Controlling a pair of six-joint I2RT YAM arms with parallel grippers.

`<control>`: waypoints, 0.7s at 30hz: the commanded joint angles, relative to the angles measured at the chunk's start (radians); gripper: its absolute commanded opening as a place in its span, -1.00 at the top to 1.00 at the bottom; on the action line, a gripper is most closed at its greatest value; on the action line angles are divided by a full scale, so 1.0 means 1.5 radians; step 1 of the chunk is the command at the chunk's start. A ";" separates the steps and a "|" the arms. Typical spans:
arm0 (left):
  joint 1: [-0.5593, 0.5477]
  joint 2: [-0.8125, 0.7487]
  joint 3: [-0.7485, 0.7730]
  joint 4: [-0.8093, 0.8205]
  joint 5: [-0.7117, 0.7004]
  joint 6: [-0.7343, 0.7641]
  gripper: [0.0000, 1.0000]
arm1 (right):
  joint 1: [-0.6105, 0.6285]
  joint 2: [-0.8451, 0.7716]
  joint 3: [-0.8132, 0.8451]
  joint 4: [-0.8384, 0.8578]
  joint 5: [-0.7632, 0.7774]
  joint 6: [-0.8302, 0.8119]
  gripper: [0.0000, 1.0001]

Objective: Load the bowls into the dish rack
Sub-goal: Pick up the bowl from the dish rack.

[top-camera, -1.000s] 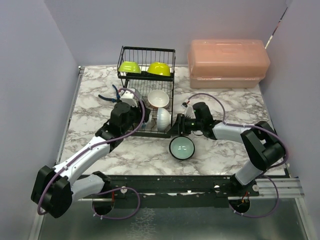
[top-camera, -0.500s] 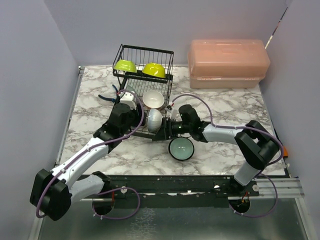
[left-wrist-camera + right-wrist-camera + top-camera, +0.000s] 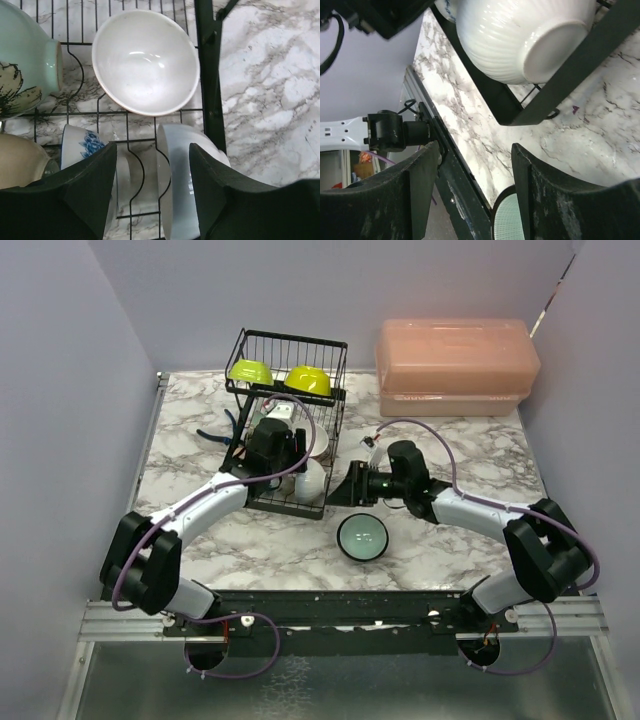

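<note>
The left gripper (image 3: pixel 152 150), jaws apart and empty, hovers over the black wire dish rack (image 3: pixel 207 75). The right gripper (image 3: pixel 475 147), likewise released, faces the white ribbed ceramic bowl (image 3: pixel 520 40) racked just ahead of it.

Glossy glazed white bowl (image 3: pixel 520 40), matt black wire dish rack (image 3: pixel 207 75) (smooth marble-patterned table (image 3: pixel 200 410)).

The left arm (image 3: pixel 190 515) reaches forward and rightward, wrist bent so the left gripper (image 3: pixel 152 147) points down, its fingers (image 3: pixel 85 190) apart (nothing pinched between them). The right arm (image 3: pixel 470 508) stretches leftward, low and nearly level; the right gripper (image 3: pixel 475 147) likewise stands spread, empty.
</note>
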 commanded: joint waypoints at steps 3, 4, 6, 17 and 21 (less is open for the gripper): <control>0.021 0.067 0.050 -0.008 -0.094 -0.113 -0.21 | -0.006 -0.026 -0.006 -0.057 0.011 -0.031 -0.28; 0.021 0.074 0.051 -0.004 -0.107 -0.129 -0.21 | -0.007 -0.026 -0.005 -0.059 0.012 -0.032 -0.28; 0.022 0.088 0.044 0.022 -0.117 -0.155 -0.19 | -0.007 -0.024 -0.005 -0.061 0.011 -0.032 -0.28; 0.029 0.192 0.067 0.102 -0.123 -0.194 -0.01 | -0.008 -0.032 -0.002 -0.088 0.016 -0.046 -0.28; 0.032 0.213 0.079 0.102 -0.129 -0.197 0.23 | -0.008 -0.042 0.008 -0.109 0.029 -0.055 -0.28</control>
